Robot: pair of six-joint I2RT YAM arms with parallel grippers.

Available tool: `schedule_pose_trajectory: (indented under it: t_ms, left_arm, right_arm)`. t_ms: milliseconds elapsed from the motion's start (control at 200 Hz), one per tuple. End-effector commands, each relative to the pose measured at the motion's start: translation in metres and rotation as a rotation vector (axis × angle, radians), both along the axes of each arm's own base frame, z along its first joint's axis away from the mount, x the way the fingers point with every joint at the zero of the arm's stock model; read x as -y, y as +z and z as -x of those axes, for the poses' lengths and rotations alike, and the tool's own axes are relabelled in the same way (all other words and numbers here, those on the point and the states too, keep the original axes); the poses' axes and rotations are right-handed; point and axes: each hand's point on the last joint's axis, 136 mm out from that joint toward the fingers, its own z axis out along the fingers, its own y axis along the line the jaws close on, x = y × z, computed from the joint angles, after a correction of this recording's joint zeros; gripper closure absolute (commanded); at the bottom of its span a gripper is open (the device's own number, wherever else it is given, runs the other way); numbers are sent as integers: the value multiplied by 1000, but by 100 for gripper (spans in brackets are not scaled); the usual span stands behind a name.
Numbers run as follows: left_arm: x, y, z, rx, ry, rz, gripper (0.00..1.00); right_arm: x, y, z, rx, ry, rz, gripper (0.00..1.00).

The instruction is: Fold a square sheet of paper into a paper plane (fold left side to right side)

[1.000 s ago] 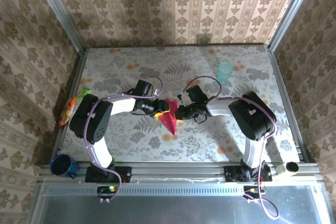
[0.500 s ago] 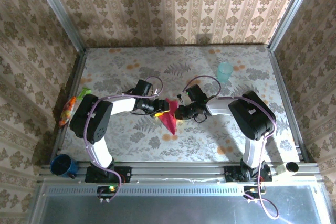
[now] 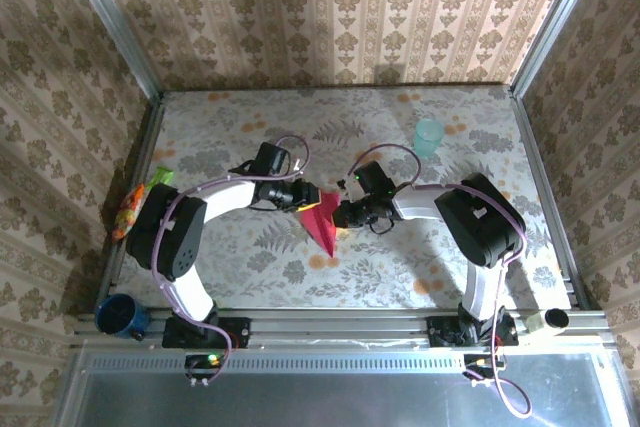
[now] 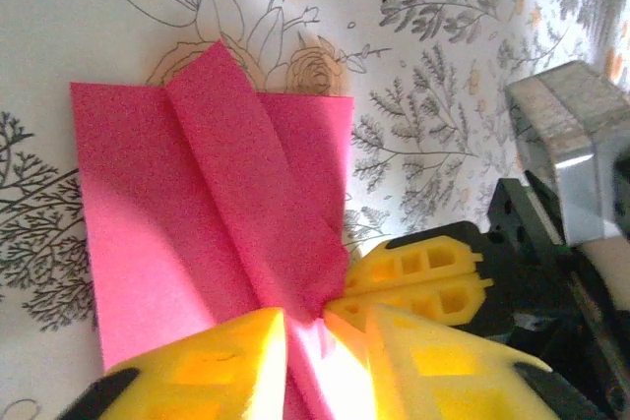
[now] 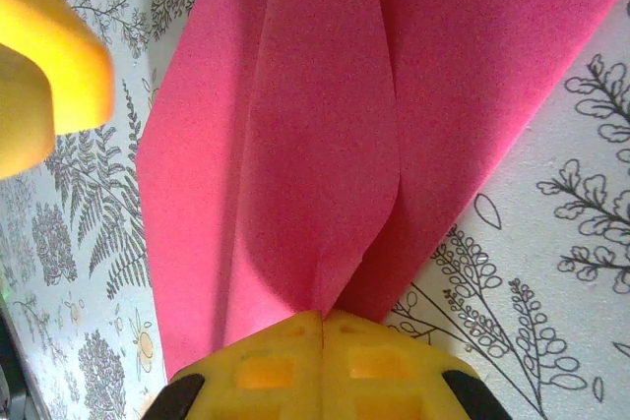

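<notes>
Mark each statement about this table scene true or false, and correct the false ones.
1. The right pincer is shut on the paper plane. True.
2. The pale teal cup lies tipped over on the paper plane. False: it stands upright toward the far right of the table, apart from the paper.
3. The paper plane's pointed end faces the table's near edge. True.
4. A blue mug stands at the far right corner. False: it sits at the near left corner.
</notes>
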Motion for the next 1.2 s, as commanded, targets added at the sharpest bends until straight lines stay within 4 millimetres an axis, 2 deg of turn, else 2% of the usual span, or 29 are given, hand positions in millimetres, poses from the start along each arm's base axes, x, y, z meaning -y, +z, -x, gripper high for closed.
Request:
schedule_pose_trajectory:
  t_ms: [0,195,360,700,970,1195]
  left_arm:
    - [14,14,-4,23,-62,80,88]
    - [27,7,-6,2,-108,117,96]
    - [33,-5,-7,-22,-133,114,98]
    - [14,-47,4,-90,-105,-10,100]
    - [0,-69,13,-124,-105,-86,100]
    - [-10,-84,19,-145,-97,-150,100]
  right_arm:
    - [34,-49,23,-118,-49,198,99]
    - [37,-51,24,-123,-56,214,99]
    - [38,-53,25,-128,-58,227,99]
    - [40,-53,26,-135,-49,244,99]
    - [35,-53,25,-141,-35,224,99]
    - [25,-45,20,-136,-33,170,97]
